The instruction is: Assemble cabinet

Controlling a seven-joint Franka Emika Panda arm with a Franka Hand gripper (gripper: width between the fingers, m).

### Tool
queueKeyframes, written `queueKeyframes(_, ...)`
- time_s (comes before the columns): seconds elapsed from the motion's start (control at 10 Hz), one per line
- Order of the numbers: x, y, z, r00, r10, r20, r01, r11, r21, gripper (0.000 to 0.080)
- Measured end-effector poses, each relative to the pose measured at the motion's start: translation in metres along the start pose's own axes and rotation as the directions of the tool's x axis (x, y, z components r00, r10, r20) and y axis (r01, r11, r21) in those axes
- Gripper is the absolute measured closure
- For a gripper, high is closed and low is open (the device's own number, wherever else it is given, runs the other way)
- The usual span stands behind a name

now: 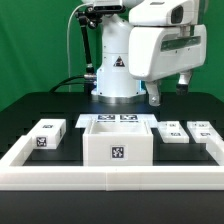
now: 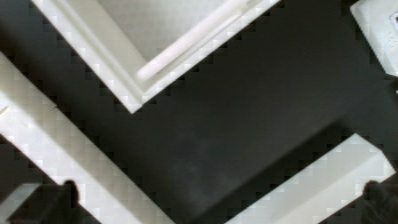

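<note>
The cabinet (image 1: 118, 142) is an open-topped white box with a square tag on its front, standing at the table's middle front. Small white tagged blocks lie beside it: one on the exterior view's left (image 1: 46, 135) and two on the right (image 1: 173, 131) (image 1: 201, 130). My gripper (image 1: 169, 93) hangs open and empty in the air above and in front of the right-hand blocks, touching nothing. In the wrist view the gripper (image 2: 214, 212) shows only dark fingertips (image 2: 32, 205) at the frame's corners, wide apart over black table. A white rimmed corner (image 2: 157, 60) lies beyond; I cannot tell which part it is.
The marker board (image 1: 112, 118) lies flat behind the cabinet. A long low white border rail (image 1: 110, 177) runs along the front and up both sides; white bands of it (image 2: 54, 150) cross the wrist view. The robot base (image 1: 115, 70) stands at the back centre.
</note>
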State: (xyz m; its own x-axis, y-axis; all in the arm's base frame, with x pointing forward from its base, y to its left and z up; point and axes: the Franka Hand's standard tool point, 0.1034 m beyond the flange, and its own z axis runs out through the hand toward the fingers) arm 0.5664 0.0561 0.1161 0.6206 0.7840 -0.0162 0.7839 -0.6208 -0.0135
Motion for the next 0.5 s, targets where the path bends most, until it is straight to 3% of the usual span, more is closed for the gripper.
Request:
queueKeyframes(0.1,0.000,0.000,0.000,1.000,-0.007,-0.006,0.007,1.000,-0.006,0.0003)
queueKeyframes(0.3,-0.012,-0.015,0.011,0.989,-0.142,-0.041,0.140,0.989,-0.049,0.0003)
queueKeyframes(0.4,-0.021,-0.021,0.018,0.972,-0.231,-0.041,0.229,0.972,-0.058,0.0003)
queueKeyframes(0.5,-0.030,-0.023,0.024,0.951,-0.307,-0.032,0.305,0.951,-0.051,0.0003)
